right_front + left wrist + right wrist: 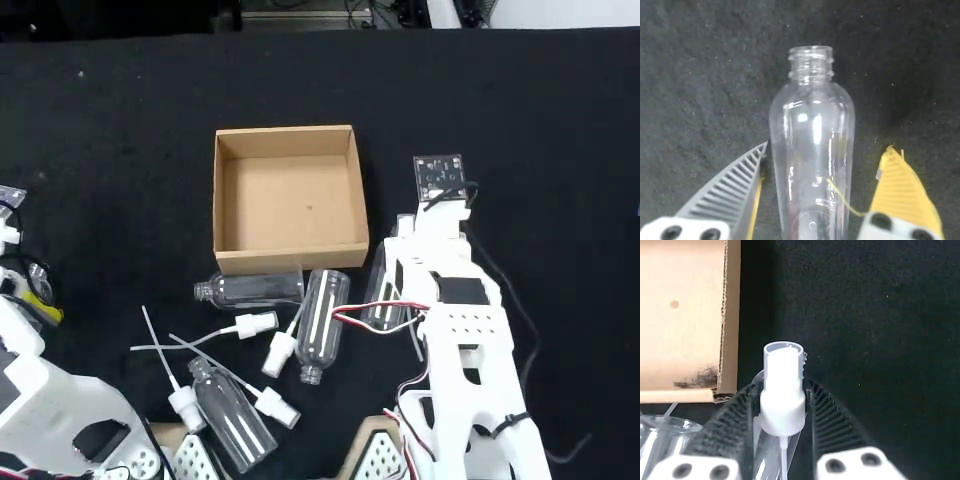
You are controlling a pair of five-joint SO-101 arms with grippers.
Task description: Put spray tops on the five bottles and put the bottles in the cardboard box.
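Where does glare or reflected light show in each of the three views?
Left wrist view: long white streaks of reflected light run down the clear bottle. Right wrist view: the white spray top is lit brightly against the black table. High view: pale streaks run along the bottles lying before the cardboard box, whose matt walls show no glare.

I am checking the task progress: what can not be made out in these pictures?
High view: the right arm covers much of the clear plastic bottle beside the brown cardboard box; capped or not, I cannot tell.
Left wrist view: the picture edge cuts off the base of the clear uncapped bottle.
Right wrist view: the white plastic spray top has a tube that runs off the edge.
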